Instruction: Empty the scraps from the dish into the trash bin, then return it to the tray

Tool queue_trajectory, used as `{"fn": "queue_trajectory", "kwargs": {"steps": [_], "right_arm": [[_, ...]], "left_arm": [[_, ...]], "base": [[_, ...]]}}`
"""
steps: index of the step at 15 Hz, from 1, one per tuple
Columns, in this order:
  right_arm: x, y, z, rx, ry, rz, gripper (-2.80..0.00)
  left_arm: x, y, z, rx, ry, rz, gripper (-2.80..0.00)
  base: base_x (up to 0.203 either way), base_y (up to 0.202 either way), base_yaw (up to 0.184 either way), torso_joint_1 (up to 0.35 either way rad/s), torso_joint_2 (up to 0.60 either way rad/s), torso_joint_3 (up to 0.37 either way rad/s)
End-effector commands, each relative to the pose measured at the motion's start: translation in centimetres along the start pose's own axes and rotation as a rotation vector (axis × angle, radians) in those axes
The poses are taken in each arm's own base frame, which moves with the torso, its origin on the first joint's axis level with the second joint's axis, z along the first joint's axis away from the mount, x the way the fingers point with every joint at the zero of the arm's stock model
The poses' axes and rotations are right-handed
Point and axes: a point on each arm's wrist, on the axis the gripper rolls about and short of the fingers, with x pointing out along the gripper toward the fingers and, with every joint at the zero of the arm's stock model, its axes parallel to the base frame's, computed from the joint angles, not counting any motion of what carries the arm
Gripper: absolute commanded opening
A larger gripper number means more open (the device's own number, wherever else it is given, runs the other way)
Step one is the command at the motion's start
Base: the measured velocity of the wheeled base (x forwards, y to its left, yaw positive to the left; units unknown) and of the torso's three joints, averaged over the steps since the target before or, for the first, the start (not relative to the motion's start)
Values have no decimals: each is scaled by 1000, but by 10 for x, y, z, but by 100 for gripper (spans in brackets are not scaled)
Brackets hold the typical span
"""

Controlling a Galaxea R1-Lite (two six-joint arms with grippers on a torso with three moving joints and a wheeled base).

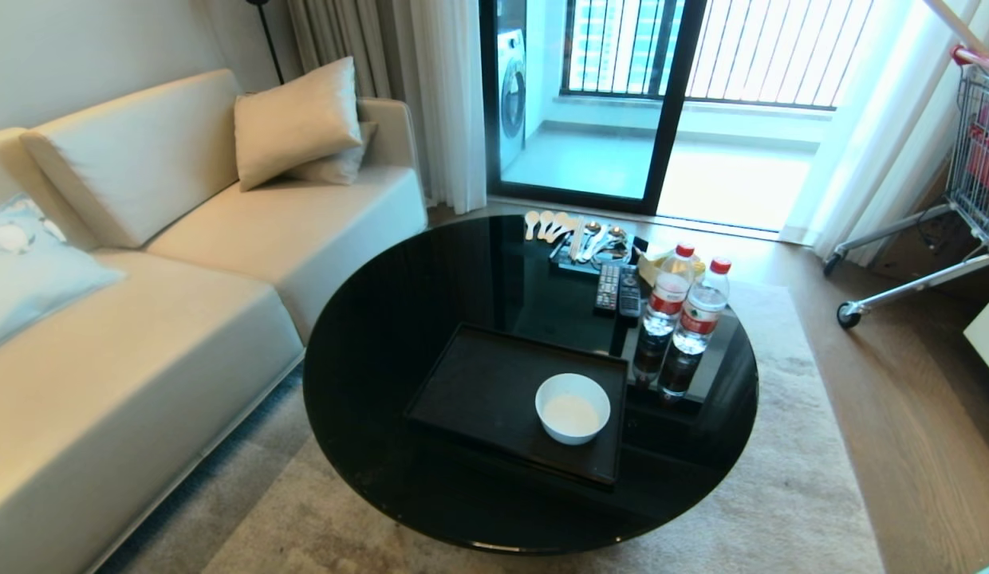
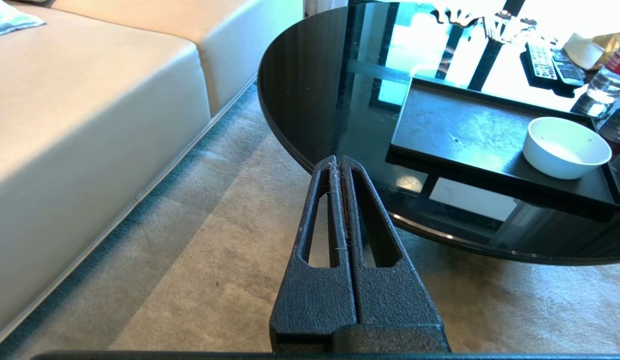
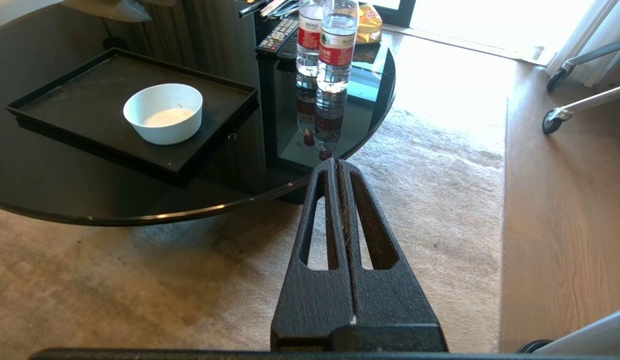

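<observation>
Grippers left (image 2: 338,160) and right (image 3: 337,162) hang over carpet, jaws pressed together, empty.

I see the bowl (image 1: 573,408) sitting with scraps in it in the tray's (image 1: 478,391) right near corner; two bottles (image 1: 686,307) stand just beyond the tray.
</observation>
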Motion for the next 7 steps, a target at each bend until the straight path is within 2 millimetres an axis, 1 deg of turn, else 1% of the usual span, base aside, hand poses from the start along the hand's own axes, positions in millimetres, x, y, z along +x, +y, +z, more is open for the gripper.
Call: {"fn": "queue_trajectory", "kwargs": {"steps": [1,7], "right_arm": [[0,0,0,-3,0,1,-280],[0,0,0,15,0,-1,-280]], "left_arm": [[0,0,0,-1,-1,0,-280],[0,0,0,-1,-1,0,-280]], "base": [[0,0,0,0,0,0],[0,0,0,0,0,0]]}}
